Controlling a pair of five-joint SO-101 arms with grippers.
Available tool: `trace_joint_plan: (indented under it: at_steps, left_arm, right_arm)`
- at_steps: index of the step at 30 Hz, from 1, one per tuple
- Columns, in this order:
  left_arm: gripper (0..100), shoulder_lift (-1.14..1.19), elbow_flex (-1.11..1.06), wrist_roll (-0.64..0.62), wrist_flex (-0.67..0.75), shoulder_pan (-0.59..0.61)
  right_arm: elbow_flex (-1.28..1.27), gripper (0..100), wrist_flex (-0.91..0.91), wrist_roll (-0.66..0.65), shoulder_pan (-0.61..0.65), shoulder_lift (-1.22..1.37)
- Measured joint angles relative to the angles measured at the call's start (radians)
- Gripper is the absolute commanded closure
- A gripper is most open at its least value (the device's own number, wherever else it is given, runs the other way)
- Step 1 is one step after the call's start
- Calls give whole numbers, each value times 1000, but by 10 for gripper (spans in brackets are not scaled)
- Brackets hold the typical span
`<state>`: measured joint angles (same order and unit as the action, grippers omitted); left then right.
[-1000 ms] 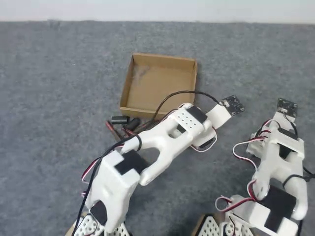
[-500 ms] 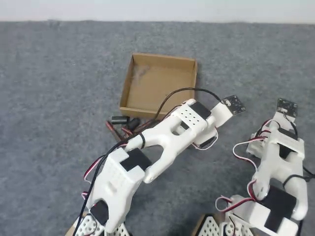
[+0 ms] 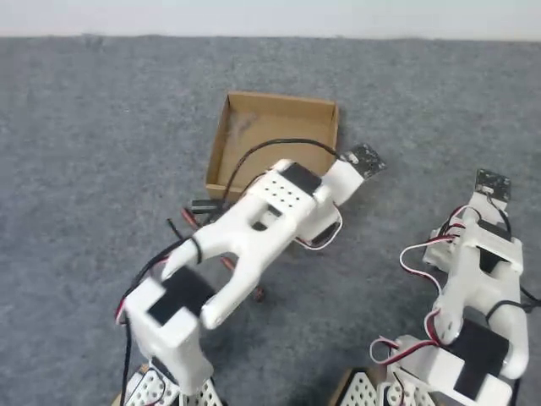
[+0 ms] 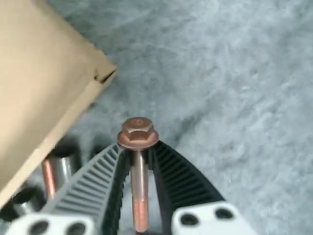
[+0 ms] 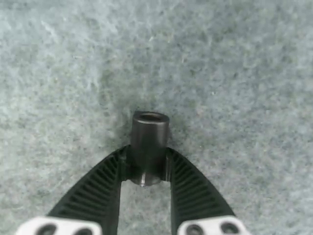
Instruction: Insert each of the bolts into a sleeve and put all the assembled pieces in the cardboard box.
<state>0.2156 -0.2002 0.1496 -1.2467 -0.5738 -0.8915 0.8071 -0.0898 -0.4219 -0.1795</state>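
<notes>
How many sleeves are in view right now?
3. One sleeve sits in the right gripper. A second sleeve and a third sleeve lie on the carpet beside the cardboard box. More may be hidden under the left arm.

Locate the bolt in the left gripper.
In the left wrist view, the bolt is clamped head-outward in the left gripper, over the carpet just off the corner of the cardboard box, near loose sleeves.

Sleeves (image 3: 205,205) lie just before the cardboard box (image 3: 270,144).

L tool (image 4: 138,148), R tool (image 5: 146,154) clamped; R arm (image 3: 473,288) prob. folded.
</notes>
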Motion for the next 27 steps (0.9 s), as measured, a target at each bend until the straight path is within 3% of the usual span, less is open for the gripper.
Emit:
trace_joint_plan:
  at_steps: [5,11,20,27]
  left_arm:
    - [990,-143,-87,0,0,34]
    - [990,-282,-235,-54,87,169]
    - [990,-442,-390,-322,203,456]
    - [989,-535,-571,-385,321,715]
  right_arm:
    - [0,991,0,0,0,0]
    - [0,991,0,0,0,0]
    - [-3,991,0,0,0,0]
    - [-3,991,-6,0,0,0]
